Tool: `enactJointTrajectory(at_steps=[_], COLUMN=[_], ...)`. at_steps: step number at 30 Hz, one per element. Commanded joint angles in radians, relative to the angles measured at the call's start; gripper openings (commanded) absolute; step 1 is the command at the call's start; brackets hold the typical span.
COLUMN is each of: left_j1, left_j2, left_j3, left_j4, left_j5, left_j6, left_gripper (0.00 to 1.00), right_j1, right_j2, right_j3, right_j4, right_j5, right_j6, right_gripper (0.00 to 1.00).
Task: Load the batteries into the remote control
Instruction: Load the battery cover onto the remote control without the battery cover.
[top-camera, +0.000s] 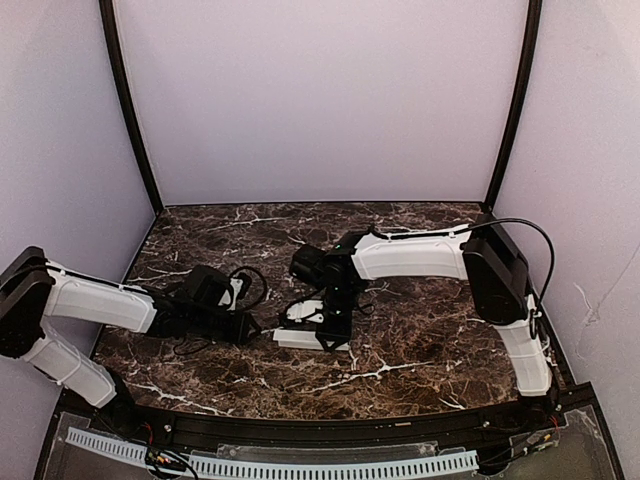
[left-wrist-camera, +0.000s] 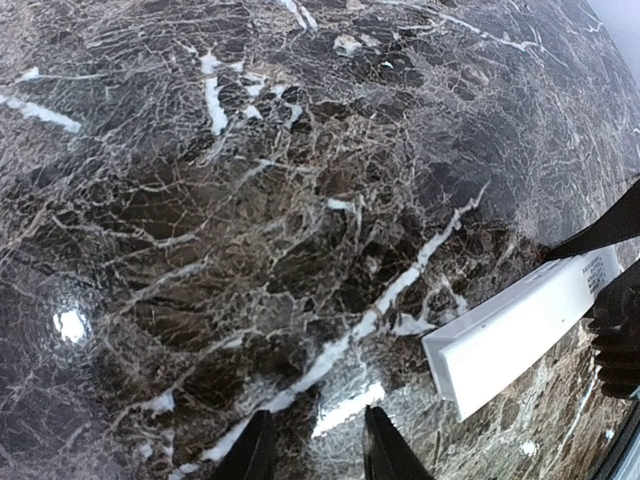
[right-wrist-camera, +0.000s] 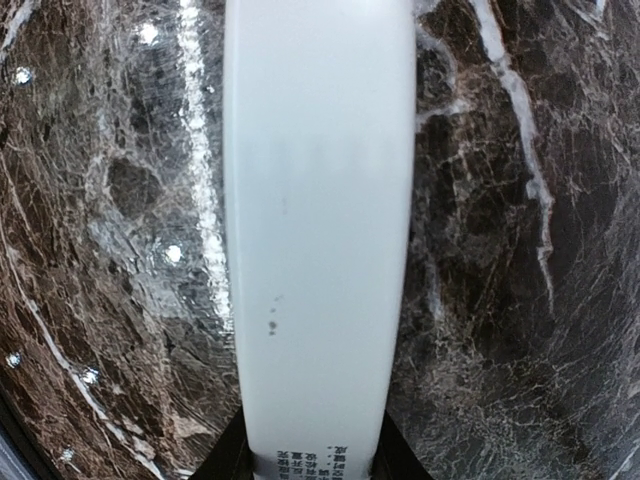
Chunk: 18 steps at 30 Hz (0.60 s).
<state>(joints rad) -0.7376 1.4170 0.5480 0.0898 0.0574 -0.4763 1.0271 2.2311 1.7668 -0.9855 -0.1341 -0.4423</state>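
The remote control (top-camera: 298, 338) is a slim white bar lying low over the marble table, just left of centre. My right gripper (top-camera: 335, 333) is shut on its right end. In the right wrist view the remote control (right-wrist-camera: 318, 230) runs straight away from the gripper (right-wrist-camera: 312, 468), with small printed text beside the fingers. My left gripper (top-camera: 256, 331) sits just off the bar's left end. Its fingers (left-wrist-camera: 262, 445) stand apart with only bare table between them, and the remote control (left-wrist-camera: 515, 335) lies to their right, its end showing a raised rim. The batteries are out of view.
A black block with a looped cable (top-camera: 213, 285) is part of the left arm's wrist. The dark marble table (top-camera: 420, 350) is closed in by pale walls at the back and both sides. A black rail (top-camera: 330, 432) runs along the near edge.
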Motion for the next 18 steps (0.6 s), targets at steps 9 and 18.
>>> enactJointTrajectory(at_steps=[9,18], left_j1=[-0.006,-0.018], left_j2=[0.088,0.123], left_j3=[0.012,0.027], left_j4=[0.099,0.134], left_j5=[0.059,0.086], left_j6=[0.005,0.0], left_gripper=[0.27,0.26], right_j1=[0.01,0.01], right_j2=[0.048,0.053], right_j3=[0.006,0.005], right_j4=[0.018,0.009], right_j5=[0.018,0.024], right_j6=[0.011,0.01], right_gripper=[0.31,0.32])
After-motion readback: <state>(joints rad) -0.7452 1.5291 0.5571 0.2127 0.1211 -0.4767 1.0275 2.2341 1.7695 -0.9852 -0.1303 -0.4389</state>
